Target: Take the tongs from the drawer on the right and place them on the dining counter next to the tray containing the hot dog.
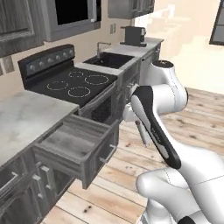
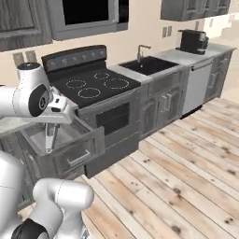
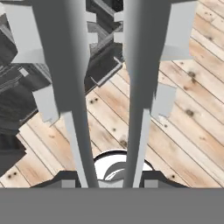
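Note:
My gripper point(image 3: 109, 179) is shut on the tongs point(image 3: 70, 87), whose two long grey arms run up the hand view from between the fingertips. In the left base view the tongs point(image 1: 143, 133) hang down from the gripper point(image 1: 131, 116), clear of the drawer point(image 1: 74, 146) and to its right, over the floor. That drawer stands pulled out, with its inside bare. From the right base view, the tongs point(image 2: 48, 138) dangle below the gripper point(image 2: 50, 122), in front of the open drawer point(image 2: 70, 151). The dining counter and the tray are out of view.
A black stove point(image 1: 74, 83) sits beside the drawer, with a sink point(image 2: 149, 65) and a coffee machine point(image 2: 192, 41) farther along the wall counter point(image 1: 19, 116). The wooden floor point(image 2: 186, 177) lies open to the right. My white arm point(image 1: 157, 127) crosses the middle.

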Controlling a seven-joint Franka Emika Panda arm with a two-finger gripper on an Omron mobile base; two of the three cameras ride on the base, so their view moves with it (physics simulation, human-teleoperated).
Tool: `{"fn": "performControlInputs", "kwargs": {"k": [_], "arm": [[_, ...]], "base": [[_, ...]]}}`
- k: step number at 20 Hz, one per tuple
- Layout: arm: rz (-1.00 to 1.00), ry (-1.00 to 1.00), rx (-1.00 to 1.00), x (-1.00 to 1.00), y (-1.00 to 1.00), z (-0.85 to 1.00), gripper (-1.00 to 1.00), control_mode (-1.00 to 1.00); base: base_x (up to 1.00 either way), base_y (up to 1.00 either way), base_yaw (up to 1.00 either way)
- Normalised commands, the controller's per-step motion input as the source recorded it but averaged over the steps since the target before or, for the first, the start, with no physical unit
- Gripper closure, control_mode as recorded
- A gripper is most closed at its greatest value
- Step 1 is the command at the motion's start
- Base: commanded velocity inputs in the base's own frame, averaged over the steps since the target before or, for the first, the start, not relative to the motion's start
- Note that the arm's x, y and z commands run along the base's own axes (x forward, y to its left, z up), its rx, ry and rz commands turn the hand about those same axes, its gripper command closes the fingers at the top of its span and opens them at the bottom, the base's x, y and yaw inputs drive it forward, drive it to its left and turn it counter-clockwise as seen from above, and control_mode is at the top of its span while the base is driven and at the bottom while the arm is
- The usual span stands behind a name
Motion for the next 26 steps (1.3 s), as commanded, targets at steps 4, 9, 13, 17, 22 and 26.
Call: {"fn": "performControlInputs", "kwargs": {"k": [4, 9, 13, 17, 22, 26], "arm": [[0.00, 0.00, 0.00, 0.00, 0.00, 0.00, 1.00, 1.00], [0.00, 0.00, 0.00, 0.00, 0.00, 0.00, 1.00, 1.00], [0.00, 0.00, 0.00, 0.00, 0.00, 0.00, 1.00, 1.00], [0.00, 0.00, 0.00, 0.00, 0.00, 0.00, 1.00, 1.00], [0.00, 0.00, 0.00, 0.00, 0.00, 0.00, 1.00, 1.00], [0.00, 0.00, 0.00, 0.00, 0.00, 0.00, 1.00, 1.00]], "base": [[0.00, -0.08, -0.85], [0.00, -0.24, -0.83], [0.00, -0.31, -0.80], [0.00, -0.15, -0.73], [-0.12, 0.03, -0.54], [-0.12, 0.07, -0.34]]}}
